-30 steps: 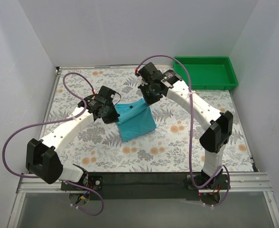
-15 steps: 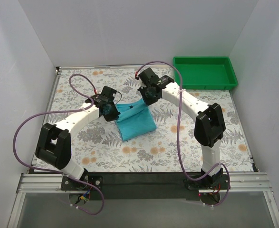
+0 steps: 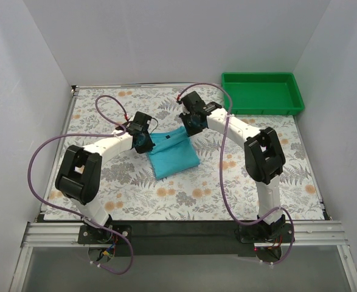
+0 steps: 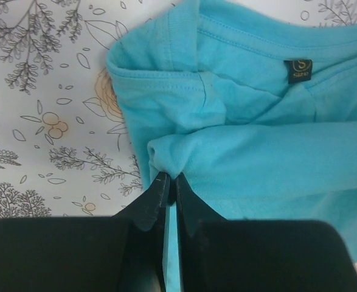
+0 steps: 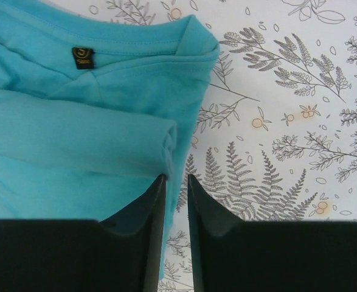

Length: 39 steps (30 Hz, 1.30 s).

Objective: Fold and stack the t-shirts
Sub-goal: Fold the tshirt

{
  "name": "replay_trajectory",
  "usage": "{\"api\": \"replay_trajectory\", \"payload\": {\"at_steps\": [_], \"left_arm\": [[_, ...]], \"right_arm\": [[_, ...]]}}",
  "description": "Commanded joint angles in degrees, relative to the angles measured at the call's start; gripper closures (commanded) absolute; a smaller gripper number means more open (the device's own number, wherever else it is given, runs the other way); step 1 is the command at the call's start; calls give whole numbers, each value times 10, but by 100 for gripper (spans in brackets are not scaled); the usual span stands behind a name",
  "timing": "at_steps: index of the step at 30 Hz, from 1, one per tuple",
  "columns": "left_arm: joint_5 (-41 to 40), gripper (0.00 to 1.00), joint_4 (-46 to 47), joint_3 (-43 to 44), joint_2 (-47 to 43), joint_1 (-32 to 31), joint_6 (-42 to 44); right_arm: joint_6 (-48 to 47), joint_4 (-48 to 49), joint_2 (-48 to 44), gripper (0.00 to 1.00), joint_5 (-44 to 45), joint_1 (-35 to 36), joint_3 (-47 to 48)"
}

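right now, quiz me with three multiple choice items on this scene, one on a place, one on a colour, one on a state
1. Where does the green tray sit?
A) far right corner of the table
B) between the arms
C) near left edge

2. What colour is the shirt?
A) red
B) white
C) turquoise

3. On the left gripper, how do the jaws stand?
A) wide open
B) shut on a fold of the shirt
C) holding the tray

1 A: the top view shows it at the far right.
2 C: it is turquoise in every view.
3 B: the left wrist view shows cloth pinched between them.
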Motion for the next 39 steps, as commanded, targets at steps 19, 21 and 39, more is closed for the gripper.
{"api": "replay_trajectory", "payload": {"at_steps": [19, 21, 39], "left_arm": [[56, 45, 103, -84, -140, 5, 150], [43, 52, 108, -78, -114, 5, 152], [47, 59, 114, 104, 109, 31, 161]], "right_arm": [[-84, 169, -90, 57, -201, -24, -108], [-84, 173, -78, 58, -228, -29, -98], [-38, 221, 36, 61, -356, -101, -35]]}}
